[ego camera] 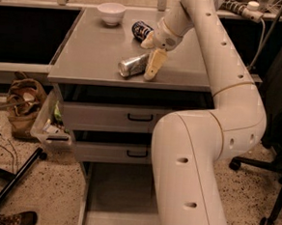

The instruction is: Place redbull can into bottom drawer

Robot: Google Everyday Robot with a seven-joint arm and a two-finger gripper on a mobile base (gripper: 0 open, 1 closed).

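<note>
The redbull can (pixel 132 65), slim and silver, lies on its side on the grey cabinet top (pixel 92 48), near the front edge. My gripper (pixel 146 61) reaches down at the can's right end. It is open, with one cream finger (pixel 154 65) in front of the can end and the other behind it. The bottom drawer (pixel 116 192) is pulled out near the floor, a shallow grey tray with nothing visible in it. My arm hides its right part.
A shorter dark blue can (pixel 141 29) lies behind the gripper and a white bowl (pixel 111 11) stands at the back. Two upper drawers with black handles (pixel 139 117) are shut. A plastic bin (pixel 50 125) and bag (pixel 21 101) stand left; a chair base (pixel 266 191) stands right.
</note>
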